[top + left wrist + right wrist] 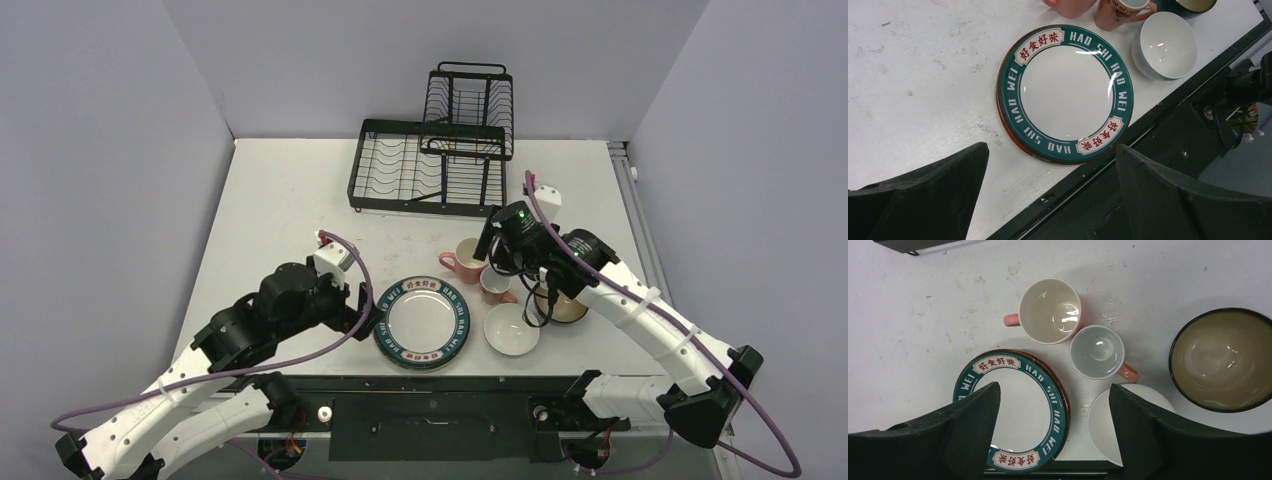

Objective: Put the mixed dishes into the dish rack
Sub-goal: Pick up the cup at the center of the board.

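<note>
- Where the overhead camera looks down on the table (280, 200), the left arm is folded low with its elbow near the front edge. The left gripper (362, 308) sits just beside the left rim of the green-rimmed plate (423, 320).
- The right arm reaches in from the right with its wrist bent downward, and the right gripper (503, 262) is above the two pink mugs (466, 260).
- The dish rack (425, 165) stands at the back of the table, well apart from the dishes. The white bowl (512, 330) is near the front edge, and the dark bowl (565, 305) is partly hidden by the right arm.
- In the left wrist view, the jaws are spread wide and grip nothing. The plate lies flat beyond the tips, with a reddish edge showing beneath it.
- In the right wrist view, the camera looks straight down. The jaws stand well apart and hold nothing, and the mugs are upright, close together, just beyond the tips.
</note>
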Controlling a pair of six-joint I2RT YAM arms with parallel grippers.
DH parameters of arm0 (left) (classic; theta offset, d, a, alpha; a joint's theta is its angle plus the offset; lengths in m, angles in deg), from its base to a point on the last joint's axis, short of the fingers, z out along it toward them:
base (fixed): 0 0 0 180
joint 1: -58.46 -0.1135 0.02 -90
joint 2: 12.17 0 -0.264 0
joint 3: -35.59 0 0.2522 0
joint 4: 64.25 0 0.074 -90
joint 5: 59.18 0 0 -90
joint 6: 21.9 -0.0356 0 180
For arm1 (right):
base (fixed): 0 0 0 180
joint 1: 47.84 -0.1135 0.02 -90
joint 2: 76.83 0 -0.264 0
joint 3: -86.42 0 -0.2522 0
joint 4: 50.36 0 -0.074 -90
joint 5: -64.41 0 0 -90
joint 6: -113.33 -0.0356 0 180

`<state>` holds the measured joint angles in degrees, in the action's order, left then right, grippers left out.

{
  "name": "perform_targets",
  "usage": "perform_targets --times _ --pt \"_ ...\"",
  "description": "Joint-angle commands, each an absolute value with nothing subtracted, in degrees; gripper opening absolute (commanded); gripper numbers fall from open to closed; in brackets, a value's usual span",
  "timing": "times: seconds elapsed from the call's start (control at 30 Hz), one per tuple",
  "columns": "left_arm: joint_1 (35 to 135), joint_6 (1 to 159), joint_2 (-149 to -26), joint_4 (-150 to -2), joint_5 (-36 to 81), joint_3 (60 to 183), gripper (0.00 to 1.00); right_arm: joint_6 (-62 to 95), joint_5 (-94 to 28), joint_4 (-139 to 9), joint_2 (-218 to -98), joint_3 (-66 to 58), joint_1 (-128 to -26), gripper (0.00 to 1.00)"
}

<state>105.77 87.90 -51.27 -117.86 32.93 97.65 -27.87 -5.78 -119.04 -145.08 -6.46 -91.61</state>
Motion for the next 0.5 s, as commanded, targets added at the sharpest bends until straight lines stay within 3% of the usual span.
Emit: perform_targets --times 0.0,0.47 --pt "105.85 86.05 -49.31 -114.64 30.83 96.34 0.96 -37.07 -2.61 -116.96 -147.24 -7.51 -92.53 0.74" --pt "105.92 85.75 -44.8 -112.3 29.76 92.14 0.96 -52.17 1.06 -120.4 -158.17 -7.33 -92.67 0.66"
